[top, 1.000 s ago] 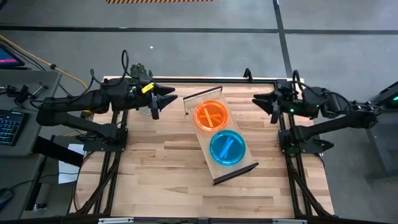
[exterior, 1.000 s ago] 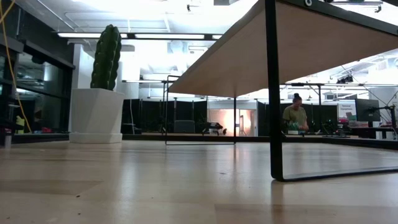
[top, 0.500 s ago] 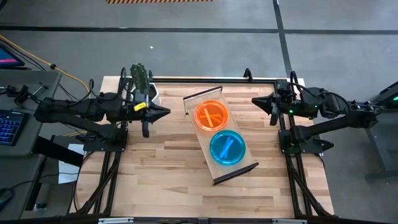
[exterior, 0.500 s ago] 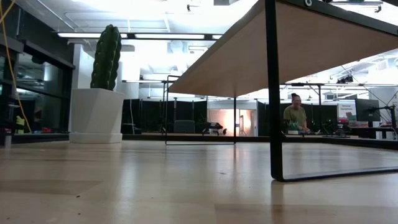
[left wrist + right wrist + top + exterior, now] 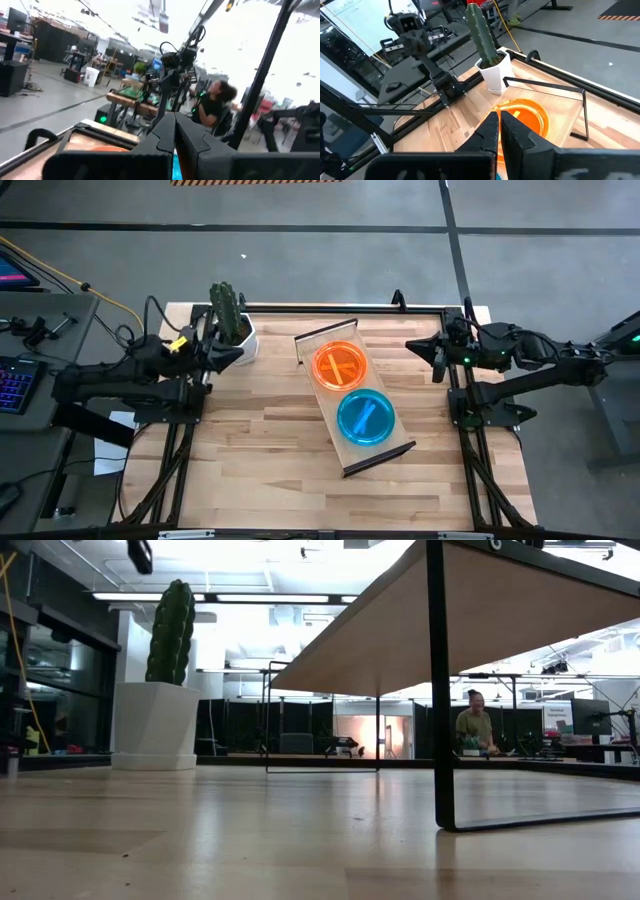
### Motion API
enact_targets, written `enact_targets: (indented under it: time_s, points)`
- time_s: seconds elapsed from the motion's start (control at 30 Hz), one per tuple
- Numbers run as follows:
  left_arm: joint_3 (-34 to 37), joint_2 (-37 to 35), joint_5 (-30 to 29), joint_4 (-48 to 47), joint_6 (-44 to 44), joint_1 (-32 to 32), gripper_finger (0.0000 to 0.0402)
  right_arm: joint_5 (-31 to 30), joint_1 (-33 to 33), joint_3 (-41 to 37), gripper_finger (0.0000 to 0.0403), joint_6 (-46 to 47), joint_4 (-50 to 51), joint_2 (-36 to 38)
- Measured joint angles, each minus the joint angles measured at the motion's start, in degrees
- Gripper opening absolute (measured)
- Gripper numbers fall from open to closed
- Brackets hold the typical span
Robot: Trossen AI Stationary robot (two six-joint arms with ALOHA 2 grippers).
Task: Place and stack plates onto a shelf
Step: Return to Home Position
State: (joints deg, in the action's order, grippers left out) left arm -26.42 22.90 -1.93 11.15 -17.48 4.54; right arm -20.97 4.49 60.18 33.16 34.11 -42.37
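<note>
The shelf (image 5: 390,452) lies slanted in the middle of the table, a dark rail at each short end. An orange plate (image 5: 338,365) rests flat on its far half and a teal-blue plate (image 5: 365,418) on its near half; whether more plates lie under them I cannot tell. My left gripper (image 5: 232,353) is shut and hovers at the far left, beside the cactus pot. My right gripper (image 5: 424,348) is shut at the far right and points at the shelf. The right wrist view shows shut fingers (image 5: 499,125) above the orange plate (image 5: 526,116).
A cactus in a white pot (image 5: 236,330) stands at the far left corner, close to my left gripper. In the low view the shelf's underside (image 5: 480,620) and a dark leg (image 5: 436,690) fill the right. Bare wood (image 5: 260,470) lies near the front edge. A person (image 5: 474,725) sits beyond the table.
My left gripper has shut and drawn back from the shelf's far end toward the table's left edge, ending beside the cactus pot. The plates and the shelf have stayed where they were.
</note>
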Motion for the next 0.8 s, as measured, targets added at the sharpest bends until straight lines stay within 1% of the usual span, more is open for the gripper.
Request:
enact_targets:
  time_s: [0.17, 0.33, 0.4, 0.6, 0.73, 0.8]
  points:
    - [7.81, -3.99, 0.03, 7.9, -4.34, -0.47, 0.0, 0.06, 0.0, 0.0, 0.0, 0.01, 0.0, 0.0]
    - [15.18, -4.59, -0.54, 19.24, -6.46, -3.78, 0.0, 0.49, 0.0, 0.0, 0.0, 1.88, 0.0, 0.0]
    - [16.91, -4.65, -0.98, 20.72, -6.25, -5.01, 0.0, 1.56, 0.0, 0.0, 0.0, 2.58, 0.0, 0.0]
    - [18.25, -6.63, -2.39, 14.87, -2.98, -5.18, 0.0, 4.98, 0.04, 0.0, 0.0, 2.91, 0.77, 0.09]
    - [18.25, -9.99, -2.23, 8.84, -2.87, -4.41, 0.0, 5.05, 0.02, 0.0, 0.0, 3.54, 2.97, 0.26]
    - [18.25, -12.19, -2.17, 4.37, -2.74, -4.12, 0.0, 5.14, 0.04, -0.02, 0.0, 4.88, 4.51, 0.88]
